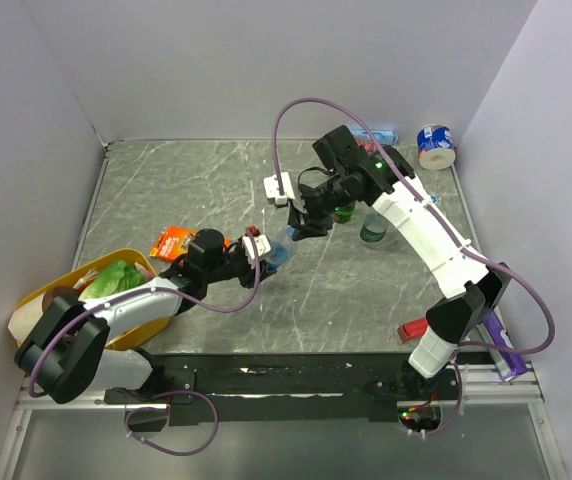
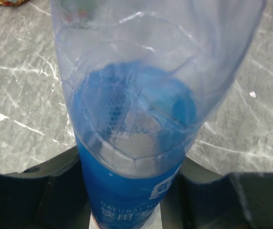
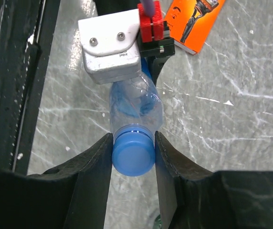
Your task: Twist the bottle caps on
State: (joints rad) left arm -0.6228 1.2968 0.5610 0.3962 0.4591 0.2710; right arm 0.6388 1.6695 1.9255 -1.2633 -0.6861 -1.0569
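Right wrist view gives the clearest look at the blue cap (image 3: 133, 155). It sits on the mouth of the clear water bottle (image 3: 136, 105), and the two fingers of the right gripper (image 3: 133, 143) press on it from nine and three o'clock, touching its rim on both sides. Past the cap the bottle runs toward twelve o'clock, where the left gripper (image 3: 142, 75) grips its body below a pale metal block. An orange razor pack (image 3: 196, 21) lies on the grey marbled table (image 3: 232, 119) at one o'clock from the bottle, apart from it.

Left wrist view shows nothing of the cap's outside. It looks along the bottle (image 2: 141, 119) from the cap end, the clear upper part close to the lens, and the left gripper (image 2: 131, 210) stands narrow on the labelled part with a dark finger against each side. A blue shape shows through the plastic at the far end, too blurred to make out.

Top external view alone gives the layout. The bottle (image 1: 277, 256) is held between the two arms a little left of the table's middle, the left gripper (image 1: 264, 250) at its eight o'clock end and the right gripper (image 1: 296, 228) at its two o'clock end, the cap still showing between its fingers. A green bottle (image 1: 343, 212) stands upright just beyond the right gripper at two o'clock. A blue and white can (image 1: 435, 146) lies in the far one o'clock corner, and a yellow bowl (image 1: 28, 300) sits at the eight o'clock edge beside the left arm
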